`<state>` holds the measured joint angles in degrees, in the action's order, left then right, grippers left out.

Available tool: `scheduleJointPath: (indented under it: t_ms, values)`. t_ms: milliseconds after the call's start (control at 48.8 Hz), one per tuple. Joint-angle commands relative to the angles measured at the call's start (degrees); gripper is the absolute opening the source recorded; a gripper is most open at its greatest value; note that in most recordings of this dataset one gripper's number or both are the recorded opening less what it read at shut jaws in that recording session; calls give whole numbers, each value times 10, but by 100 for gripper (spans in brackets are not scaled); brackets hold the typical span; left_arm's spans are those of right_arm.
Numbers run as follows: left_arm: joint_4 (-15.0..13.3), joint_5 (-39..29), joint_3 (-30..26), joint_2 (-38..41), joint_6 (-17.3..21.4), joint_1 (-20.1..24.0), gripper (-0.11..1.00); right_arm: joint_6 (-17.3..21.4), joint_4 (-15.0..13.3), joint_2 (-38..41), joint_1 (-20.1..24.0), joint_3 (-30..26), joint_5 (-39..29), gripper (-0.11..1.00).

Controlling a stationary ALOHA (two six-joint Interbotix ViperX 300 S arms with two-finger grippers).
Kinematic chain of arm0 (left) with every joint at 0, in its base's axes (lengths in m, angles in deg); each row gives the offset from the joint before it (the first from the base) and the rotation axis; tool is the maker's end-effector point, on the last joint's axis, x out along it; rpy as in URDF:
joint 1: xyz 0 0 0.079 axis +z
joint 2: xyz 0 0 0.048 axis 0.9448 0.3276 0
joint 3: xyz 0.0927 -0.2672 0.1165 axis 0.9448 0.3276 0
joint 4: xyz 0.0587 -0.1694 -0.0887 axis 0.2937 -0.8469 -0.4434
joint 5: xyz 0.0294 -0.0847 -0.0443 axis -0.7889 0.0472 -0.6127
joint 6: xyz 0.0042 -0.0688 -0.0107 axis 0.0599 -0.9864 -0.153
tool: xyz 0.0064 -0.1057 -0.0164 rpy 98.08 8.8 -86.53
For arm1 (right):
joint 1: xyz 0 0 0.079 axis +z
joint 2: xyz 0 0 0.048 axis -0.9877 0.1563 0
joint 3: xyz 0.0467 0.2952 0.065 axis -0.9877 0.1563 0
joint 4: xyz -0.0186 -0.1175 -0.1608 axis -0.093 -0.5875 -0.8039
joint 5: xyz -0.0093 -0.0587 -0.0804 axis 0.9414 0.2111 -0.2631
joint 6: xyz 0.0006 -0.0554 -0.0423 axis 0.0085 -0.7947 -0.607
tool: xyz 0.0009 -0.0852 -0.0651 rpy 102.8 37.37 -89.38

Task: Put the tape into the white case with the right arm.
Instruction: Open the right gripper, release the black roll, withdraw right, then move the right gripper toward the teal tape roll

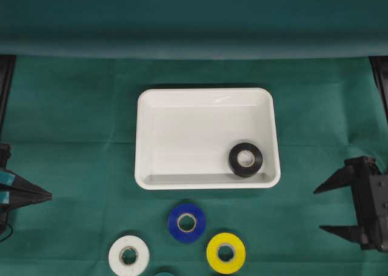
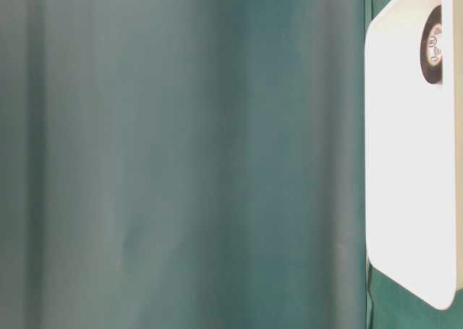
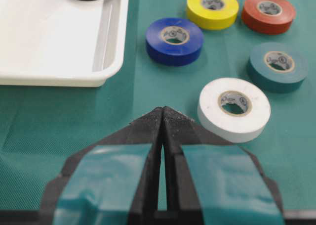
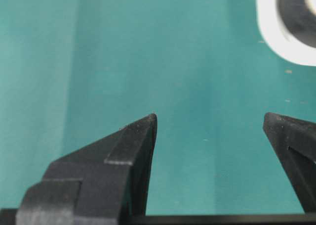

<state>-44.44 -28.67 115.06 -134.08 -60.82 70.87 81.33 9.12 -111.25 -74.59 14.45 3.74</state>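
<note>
The white case (image 1: 151, 106) lies in the middle of the green cloth, with a black tape roll (image 1: 245, 159) lying flat in its front right corner. On the cloth in front of the case lie a blue tape roll (image 1: 186, 222), a yellow roll (image 1: 225, 252) and a white roll (image 1: 128, 255). The left wrist view also shows a red roll (image 3: 268, 13) and a teal roll (image 3: 277, 67). My right gripper (image 1: 320, 209) is moving above the table at the right edge, open and holding nothing, well clear of the case. At the left edge my left gripper (image 1: 48, 196) is shut and holds nothing.
A dark green curtain (image 1: 194, 21) hangs behind the table. Black frame posts (image 1: 6, 82) stand at both far corners. The table-level view shows mostly curtain and the case (image 2: 405, 163) on its right side.
</note>
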Motion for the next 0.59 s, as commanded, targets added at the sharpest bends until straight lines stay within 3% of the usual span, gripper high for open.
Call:
scheduleJointPath:
  t_ms: [0, 574]
  values:
    - [0, 4, -6, 4, 0, 2, 0, 1, 1, 1, 18, -6, 5, 61]
    - [0, 4, -6, 4, 0, 2, 0, 0, -2, 31, 21, -22, 8, 61]
